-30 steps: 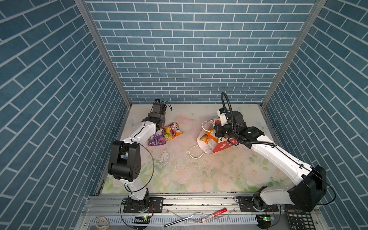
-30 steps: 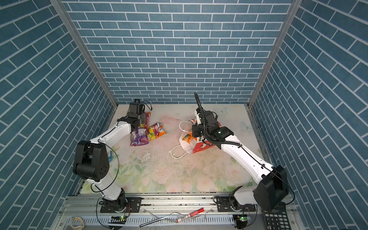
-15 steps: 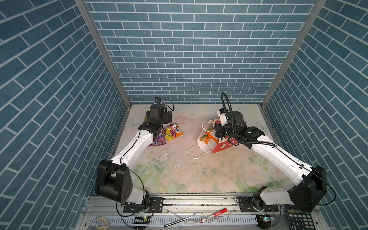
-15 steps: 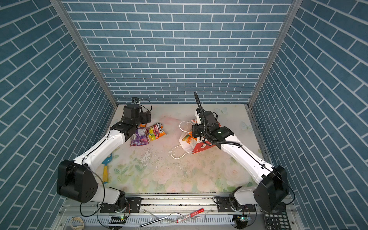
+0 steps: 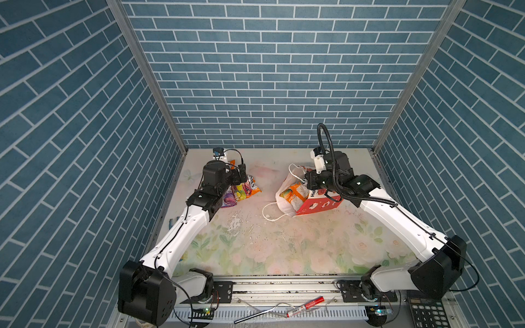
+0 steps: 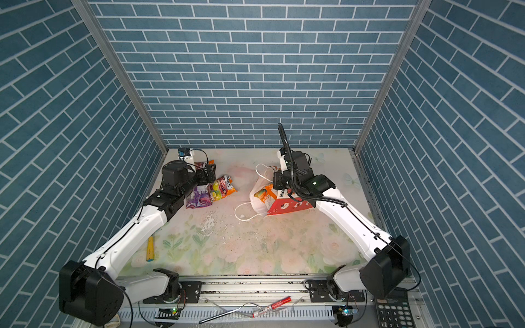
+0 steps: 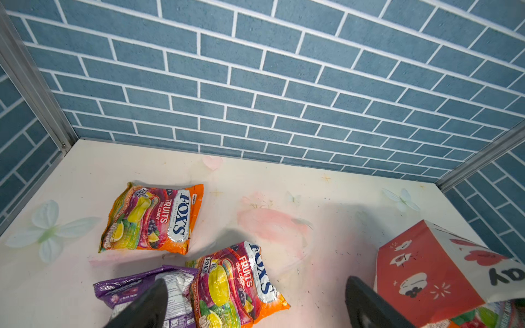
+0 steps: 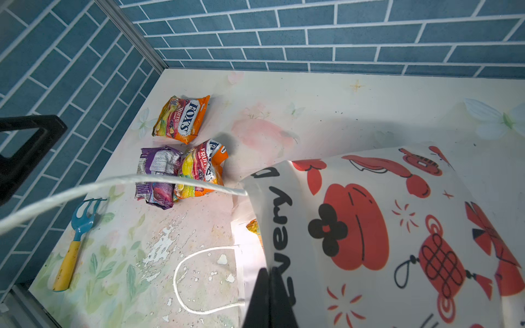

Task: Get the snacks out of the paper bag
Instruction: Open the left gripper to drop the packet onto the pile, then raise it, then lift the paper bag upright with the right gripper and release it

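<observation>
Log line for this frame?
left gripper: open above removed snacks | right gripper: shut on rim of red-and-white paper bag | bag: lying sideways, packets inside | out: two orange Fox's candy bags, small crinkly purple packet

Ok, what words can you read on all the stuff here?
"FOX'S FRUITS OVAL CANDY": orange candy bag nearest the back wall.
"FOX'S FRUITS OVAL CANDY": orange candy bag beside the purple packet.
"ay", rest cut off: paper bag.
Too small to read: purple packet's print, red marker, calculator.

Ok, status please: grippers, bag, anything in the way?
Left gripper open over three packets out. Right gripper shut on paper bag rim, snacks inside. Cord handle before mouth.
</observation>
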Motion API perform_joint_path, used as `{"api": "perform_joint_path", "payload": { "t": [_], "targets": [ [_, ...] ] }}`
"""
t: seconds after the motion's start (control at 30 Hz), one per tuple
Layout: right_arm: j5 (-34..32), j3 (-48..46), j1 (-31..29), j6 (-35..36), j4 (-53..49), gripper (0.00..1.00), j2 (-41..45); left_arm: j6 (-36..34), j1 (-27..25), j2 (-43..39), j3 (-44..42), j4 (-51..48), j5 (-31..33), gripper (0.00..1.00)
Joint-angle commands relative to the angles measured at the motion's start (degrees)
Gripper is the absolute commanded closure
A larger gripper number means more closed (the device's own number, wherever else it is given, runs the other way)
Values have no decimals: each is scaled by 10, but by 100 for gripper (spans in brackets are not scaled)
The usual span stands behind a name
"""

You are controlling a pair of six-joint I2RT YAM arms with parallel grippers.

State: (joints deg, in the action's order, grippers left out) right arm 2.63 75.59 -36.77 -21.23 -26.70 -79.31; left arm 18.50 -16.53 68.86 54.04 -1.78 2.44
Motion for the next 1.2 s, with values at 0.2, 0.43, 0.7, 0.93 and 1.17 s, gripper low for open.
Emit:
{"api": "perform_joint_path", "payload": {
  "t": [0.2, 0.43, 0.7, 0.93, 1.17],
  "targets": [
    [81, 63, 3, -37, 41, 100, -14, 7, -2, -16, -10, -7, -16, 2],
    [198, 49, 34, -101, 108, 100, -24, -10, -2, -39, -5, -32, 2, 1],
    [338, -34, 132, -242, 280, 100, -32, -10, -2, -55, -3, -32, -1, 1],
    [354, -65, 191, -253, 288, 100, -22, -6, -3, -49, 3, -29, -15, 1],
    [362, -32, 215, -208, 225, 100, -6, -4, -2, -40, 11, -24, -27, 1]
  ]
}}
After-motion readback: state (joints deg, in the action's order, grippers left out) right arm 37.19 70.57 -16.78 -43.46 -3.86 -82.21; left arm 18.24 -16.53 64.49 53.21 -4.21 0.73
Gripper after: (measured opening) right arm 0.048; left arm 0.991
